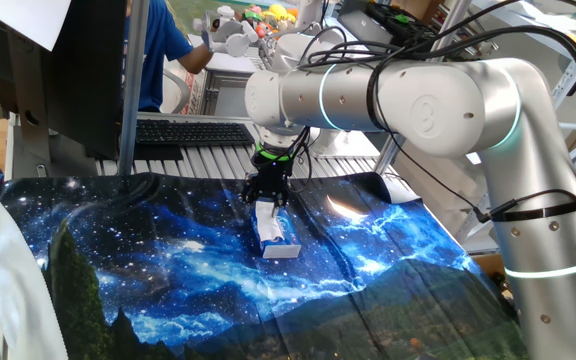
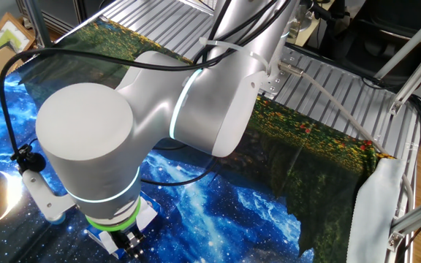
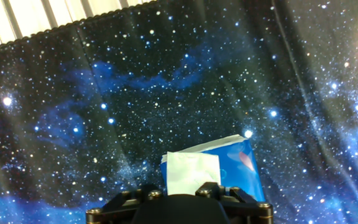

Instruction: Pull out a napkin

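I have the gripper (image 1: 267,203) pointing straight down over the tissue pack (image 1: 272,238) on the starry cloth (image 1: 168,260), its tips right at the napkin (image 3: 192,172) poking from the pack's top. I cannot tell how the jaws stand or whether they pinch it. Next I judge a firm pinch, then a straight lift.

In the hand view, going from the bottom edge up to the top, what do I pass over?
Claw → white napkin sticking out of the blue tissue pack → starry galaxy cloth → slatted metal tabletop at the top edge.
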You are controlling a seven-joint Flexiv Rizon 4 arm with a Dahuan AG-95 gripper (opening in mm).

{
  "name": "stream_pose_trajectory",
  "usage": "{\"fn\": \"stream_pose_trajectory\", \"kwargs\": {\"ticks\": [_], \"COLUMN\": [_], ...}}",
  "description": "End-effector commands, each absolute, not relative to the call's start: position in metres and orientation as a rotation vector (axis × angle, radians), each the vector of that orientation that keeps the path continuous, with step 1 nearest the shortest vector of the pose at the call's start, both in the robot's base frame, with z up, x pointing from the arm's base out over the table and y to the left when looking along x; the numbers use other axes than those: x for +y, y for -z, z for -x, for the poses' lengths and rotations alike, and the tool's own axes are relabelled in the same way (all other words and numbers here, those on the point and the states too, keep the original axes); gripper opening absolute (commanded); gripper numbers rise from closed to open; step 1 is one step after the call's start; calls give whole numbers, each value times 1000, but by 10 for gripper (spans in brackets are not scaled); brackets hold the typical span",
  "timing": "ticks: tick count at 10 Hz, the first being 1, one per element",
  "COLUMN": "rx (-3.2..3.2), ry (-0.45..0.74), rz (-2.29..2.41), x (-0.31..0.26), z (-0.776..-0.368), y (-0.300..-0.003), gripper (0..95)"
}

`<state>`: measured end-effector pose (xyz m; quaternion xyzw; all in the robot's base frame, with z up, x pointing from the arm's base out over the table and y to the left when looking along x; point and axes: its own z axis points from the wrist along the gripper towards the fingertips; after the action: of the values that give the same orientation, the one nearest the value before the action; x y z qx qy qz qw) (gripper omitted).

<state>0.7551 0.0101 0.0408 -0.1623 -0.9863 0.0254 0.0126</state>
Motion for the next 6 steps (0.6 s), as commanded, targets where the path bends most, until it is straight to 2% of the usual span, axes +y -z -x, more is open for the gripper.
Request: {"fn": "stream_pose_trajectory", "kwargs": {"ticks": [1,6], "rx": [-3072,-3073], "ry": [-76,-71], "rz": [509,497], "x": [11,11], "z": [-755,-755], "y": [-40,-40], "gripper": [570,570]}}
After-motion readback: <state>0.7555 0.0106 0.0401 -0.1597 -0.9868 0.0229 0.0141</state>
